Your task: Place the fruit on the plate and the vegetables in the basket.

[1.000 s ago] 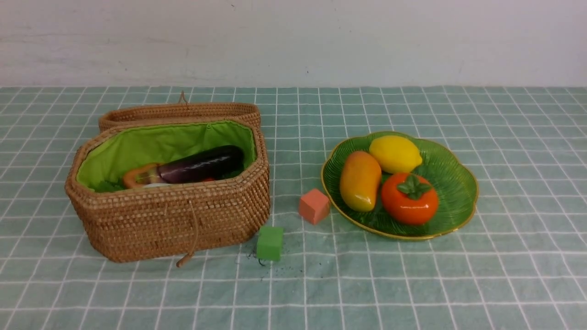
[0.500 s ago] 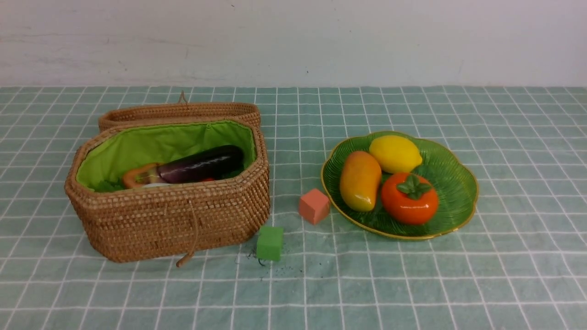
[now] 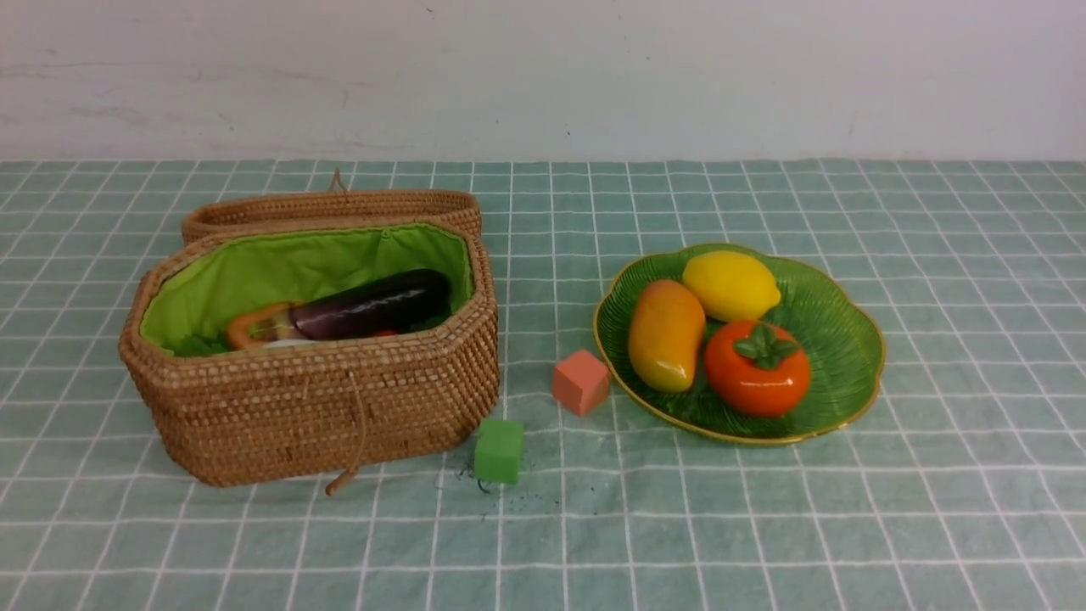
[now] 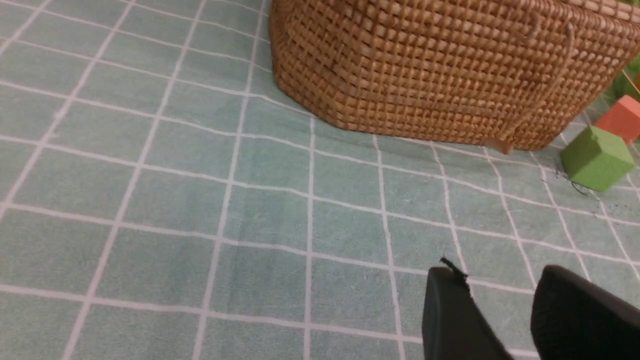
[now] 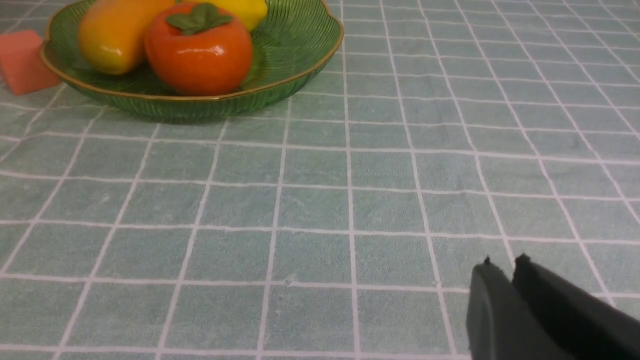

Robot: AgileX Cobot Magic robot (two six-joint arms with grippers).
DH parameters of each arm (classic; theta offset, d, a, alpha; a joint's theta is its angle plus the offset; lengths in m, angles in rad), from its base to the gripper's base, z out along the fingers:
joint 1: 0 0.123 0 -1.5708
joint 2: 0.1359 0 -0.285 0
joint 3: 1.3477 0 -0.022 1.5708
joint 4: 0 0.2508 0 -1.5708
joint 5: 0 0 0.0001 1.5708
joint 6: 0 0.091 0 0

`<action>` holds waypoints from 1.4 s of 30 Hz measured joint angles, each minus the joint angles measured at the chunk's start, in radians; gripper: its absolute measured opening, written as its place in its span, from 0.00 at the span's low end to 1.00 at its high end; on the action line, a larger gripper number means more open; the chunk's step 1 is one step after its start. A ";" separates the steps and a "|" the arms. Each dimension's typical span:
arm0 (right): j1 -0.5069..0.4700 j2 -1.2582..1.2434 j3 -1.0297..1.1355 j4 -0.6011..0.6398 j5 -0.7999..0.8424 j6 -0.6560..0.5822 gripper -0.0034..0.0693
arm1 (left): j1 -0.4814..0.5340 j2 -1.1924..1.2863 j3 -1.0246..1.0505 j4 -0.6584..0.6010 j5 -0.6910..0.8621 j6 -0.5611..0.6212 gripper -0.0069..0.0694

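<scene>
Pale green cloth with a white grid (image 3: pixel 764 526): covers the whole work surface, flat, and lies directly under the left fingers (image 4: pixel 450 320) and the right fingers (image 5: pixel 495 315).

Small bright green foam cube (image 4: pixel 597 157): stands on the cloth, well ahead of the left fingers, not touching them.

Dark specks and a thread-like scrap (image 4: pixel 575 187): scattered on the cloth just beside this cube.

Small salmon-pink foam cube (image 5: pixel 22 60): stands on the cloth, well apart from the right fingers and farther from the left fingers than the green cube.

Plain off-white wall (image 3: pixel 543 76): backs the surface, far beyond both pairs of fingers.

Woven wicker basket (image 3: pixel 322 399) (cloth-lined), ribbed glassy plate (image 3: pixel 836 339), glossy persimmon (image 3: pixel 758 367), matt foam cube (image 3: pixel 499 451).
</scene>
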 joint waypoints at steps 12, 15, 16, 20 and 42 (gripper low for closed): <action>0.000 0.000 0.000 0.000 0.000 0.000 0.17 | -0.004 0.000 0.000 0.000 0.000 0.000 0.40; 0.000 0.000 0.000 0.000 0.000 0.000 0.18 | -0.004 0.000 0.000 0.000 0.000 0.000 0.40; 0.000 0.000 0.000 0.000 0.000 0.000 0.18 | -0.004 0.000 0.000 0.000 0.000 0.000 0.40; 0.000 0.000 0.000 0.000 0.000 0.000 0.19 | -0.004 0.000 0.000 0.000 0.000 0.000 0.40; 0.000 0.000 0.000 0.000 -0.001 0.000 0.22 | -0.004 0.000 0.000 0.000 -0.001 0.000 0.40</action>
